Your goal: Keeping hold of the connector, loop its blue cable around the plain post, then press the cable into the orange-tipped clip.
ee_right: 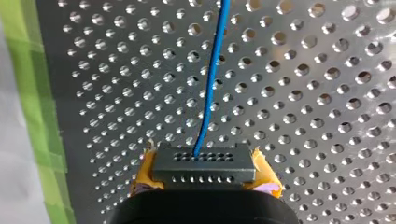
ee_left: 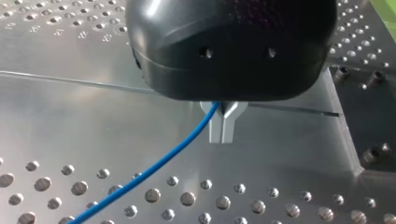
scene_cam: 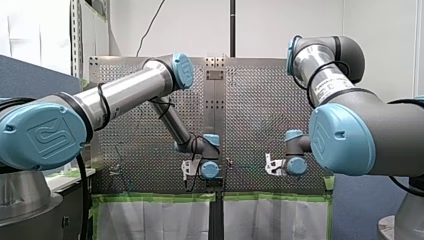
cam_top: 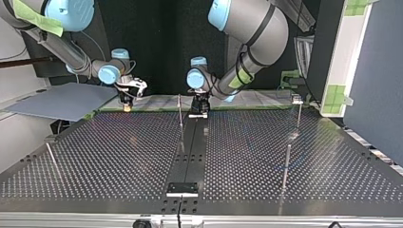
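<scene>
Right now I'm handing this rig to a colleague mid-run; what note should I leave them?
Right tool: shut on the black connector, yellow pads either side.
Left tool: shut on the blue cable, close over the table.
Both hang at the table's far edge in the top view, a thin post beside the left one.
Done: both grasps.
To do: loop around the plain post, then press into the clip; no orange tip shows.

Robotics lab, perforated table [cam_top: 95, 156], robot arms [cam_top: 252, 28]
</scene>
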Tool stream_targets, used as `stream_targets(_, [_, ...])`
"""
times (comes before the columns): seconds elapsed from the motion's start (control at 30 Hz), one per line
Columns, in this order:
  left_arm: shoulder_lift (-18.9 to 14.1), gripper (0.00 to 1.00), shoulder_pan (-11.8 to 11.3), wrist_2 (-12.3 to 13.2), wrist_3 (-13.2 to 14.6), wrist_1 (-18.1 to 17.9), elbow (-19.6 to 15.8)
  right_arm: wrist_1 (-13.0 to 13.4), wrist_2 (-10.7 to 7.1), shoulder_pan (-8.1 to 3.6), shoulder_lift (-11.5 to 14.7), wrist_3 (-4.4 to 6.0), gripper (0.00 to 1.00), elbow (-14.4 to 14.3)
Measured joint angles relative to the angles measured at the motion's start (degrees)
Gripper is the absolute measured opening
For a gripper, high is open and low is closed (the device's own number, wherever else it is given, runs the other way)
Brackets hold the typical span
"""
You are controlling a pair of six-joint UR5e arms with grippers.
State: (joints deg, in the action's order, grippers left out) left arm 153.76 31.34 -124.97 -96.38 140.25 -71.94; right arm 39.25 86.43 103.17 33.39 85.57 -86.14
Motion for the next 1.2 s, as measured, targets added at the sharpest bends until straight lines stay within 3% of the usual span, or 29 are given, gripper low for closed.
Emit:
stream_targets(0.6, [0.0, 0.0, -0.19, 0.76, 0.12, 0.17, 1.19, -0.12, -1.51, -0.45, -0.06, 0.65, 0.0, 2.03])
stream_targets(0.63, [0.0, 0.06, -0.14, 0.76, 0.17, 0.14, 1.19, -0.12, -1.56, -0.45, -0.06, 0.66, 0.0, 2.04])
stream_targets(0.67, [0.0, 0.19, -0.06, 0.75, 0.32, 0.11, 1.19, -0.14, -1.6, -0.44, -0.05, 0.66, 0.0, 2.04])
stream_targets(0.7, [0.0, 0.19, 0.0, 0.71, 0.49, 0.09, 1.19, -0.16, -1.62, -0.43, -0.06, 0.66, 0.0, 2.04])
stream_targets(0.77, [0.01, 0.36, 0.14, 0.37, 1.18, 0.06, 1.19, -0.19, -1.66, -0.4, -0.08, 0.66, 0.0, 2.05])
stream_targets(0.8, [0.01, 0.36, 0.19, 0.08, 1.58, 0.07, 1.2, -0.2, -1.67, -0.37, -0.09, 0.66, 0.0, 2.05])
stream_targets(0.87, [0.0, 0.5, 0.28, -0.72, 2.52, 0.11, 1.21, -0.24, -1.68, -0.33, -0.1, 0.66, 0.0, 2.05])
stream_targets(1.03, [0.0, 0.5, 0.37, -1.47, 4.19, 0.32, 1.21, -0.3, -1.7, -0.18, -0.11, 0.66, 0.0, 2.05])
stream_targets(1.1, [0.0, 0.55, 0.38, -0.8, 4.57, 0.44, 1.21, -0.36, -1.7, -0.11, -0.12, 0.66, 0.0, 2.05])
stream_targets(1.17, [0.0, 0.75, 0.42, 0.04, 4.85, 0.5, 1.21, -0.5, -1.7, -0.07, -0.11, 0.61, 0.0, 2.05])
stream_targets(1.2, [0.0, 0.75, 0.45, 0.41, 4.99, 0.5, 1.21, -0.57, -1.7, -0.06, -0.11, 0.57, 0.0, 2.05])
